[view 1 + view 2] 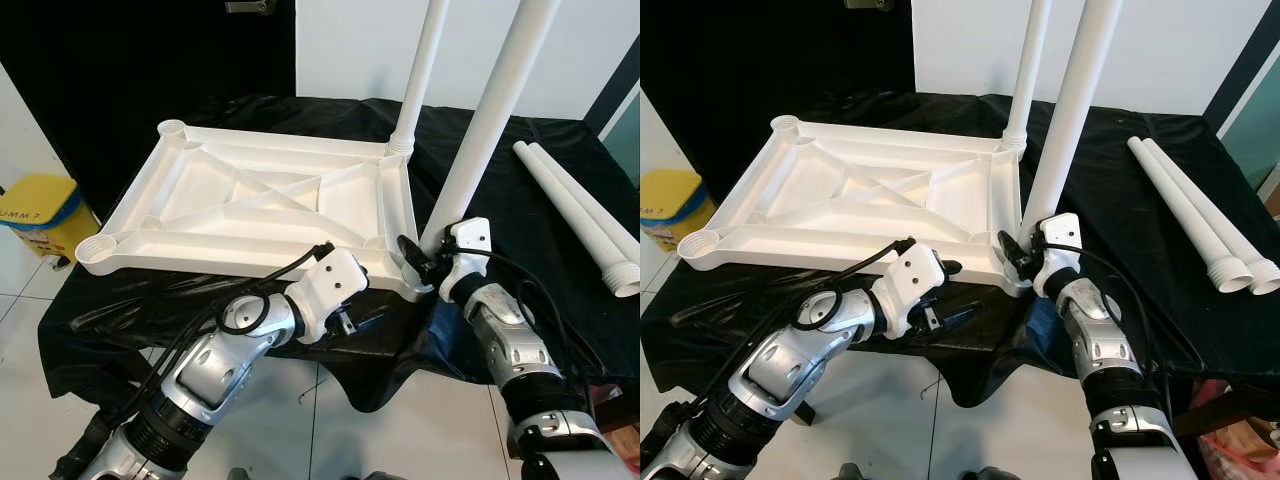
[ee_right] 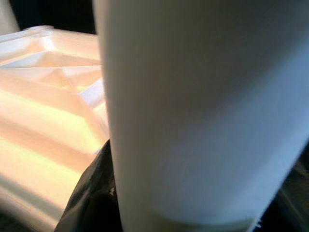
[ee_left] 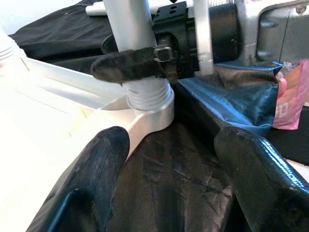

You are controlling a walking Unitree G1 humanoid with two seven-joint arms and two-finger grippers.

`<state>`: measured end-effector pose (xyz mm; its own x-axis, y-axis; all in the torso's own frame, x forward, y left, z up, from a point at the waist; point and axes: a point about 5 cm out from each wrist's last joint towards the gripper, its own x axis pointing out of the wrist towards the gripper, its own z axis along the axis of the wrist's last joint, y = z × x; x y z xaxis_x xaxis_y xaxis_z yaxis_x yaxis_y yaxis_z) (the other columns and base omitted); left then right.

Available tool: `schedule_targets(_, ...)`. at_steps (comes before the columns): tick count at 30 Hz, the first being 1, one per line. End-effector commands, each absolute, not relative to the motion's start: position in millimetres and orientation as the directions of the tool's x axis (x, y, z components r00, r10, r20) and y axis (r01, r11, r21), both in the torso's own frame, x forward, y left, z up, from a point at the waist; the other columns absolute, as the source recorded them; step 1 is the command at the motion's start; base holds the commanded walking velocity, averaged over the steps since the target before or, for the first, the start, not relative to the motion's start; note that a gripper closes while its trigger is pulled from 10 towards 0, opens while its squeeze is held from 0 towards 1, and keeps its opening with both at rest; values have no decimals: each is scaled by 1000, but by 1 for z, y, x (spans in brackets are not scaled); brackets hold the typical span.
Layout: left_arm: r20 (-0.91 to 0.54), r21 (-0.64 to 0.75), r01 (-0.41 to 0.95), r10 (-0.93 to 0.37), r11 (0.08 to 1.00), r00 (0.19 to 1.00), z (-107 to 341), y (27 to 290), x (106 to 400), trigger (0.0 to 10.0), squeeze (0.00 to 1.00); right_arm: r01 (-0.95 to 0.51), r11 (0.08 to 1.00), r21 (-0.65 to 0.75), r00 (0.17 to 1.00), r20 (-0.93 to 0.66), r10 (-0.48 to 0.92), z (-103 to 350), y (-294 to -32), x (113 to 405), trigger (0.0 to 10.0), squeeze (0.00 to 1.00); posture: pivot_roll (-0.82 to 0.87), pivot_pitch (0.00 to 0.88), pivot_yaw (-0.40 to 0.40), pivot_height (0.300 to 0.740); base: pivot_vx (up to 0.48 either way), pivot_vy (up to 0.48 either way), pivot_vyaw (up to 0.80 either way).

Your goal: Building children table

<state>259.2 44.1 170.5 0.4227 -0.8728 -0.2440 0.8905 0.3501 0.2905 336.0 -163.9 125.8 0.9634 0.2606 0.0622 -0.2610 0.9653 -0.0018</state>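
Observation:
The white tabletop (image 1: 250, 200) lies upside down on a black cloth. One white leg (image 1: 420, 70) stands in its far right corner socket. A second leg (image 1: 490, 120) stands tilted in the near right corner socket (image 3: 149, 108), its threaded end just above the rim. My right gripper (image 1: 425, 262) is shut on this leg right above the socket, and the leg (image 2: 193, 106) is seen up close in the right wrist view. My left gripper (image 3: 171, 145) is open at the tabletop's front edge, a short way left of that corner, with only cloth between its fingers.
Two loose white legs (image 1: 575, 205) lie side by side on the cloth at the right. A yellow bin (image 1: 40, 215) stands on the tiled floor at the left. The cloth-covered surface ends just in front of my arms. A pink packet (image 3: 289, 96) sits low at the right.

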Motion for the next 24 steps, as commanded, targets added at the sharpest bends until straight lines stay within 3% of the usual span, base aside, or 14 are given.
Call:
schedule_targets(1,-248,285,895,-876,343,414,170,43,257,10000,0,-134,990,38,990,-46,135,103,-171,330,10000,0,19,102,-70,740,0,0,0)
schedule_targets(14,-247,281,897,-877,342,412,169,42,256,10000,0,184,978,98,982,-57,-179,97,-156,320,10000,0,21,88,-85,740,0,0,0)
schedule_targets(16,-245,281,898,-879,339,408,169,40,256,10000,0,189,973,131,982,-42,-185,100,-145,319,10000,0,17,81,-85,740,0,0,0)
schedule_targets(24,-245,285,898,-881,334,405,169,40,256,10000,0,203,970,136,979,-37,-199,102,-146,319,10000,0,21,74,-86,740,0,0,0)
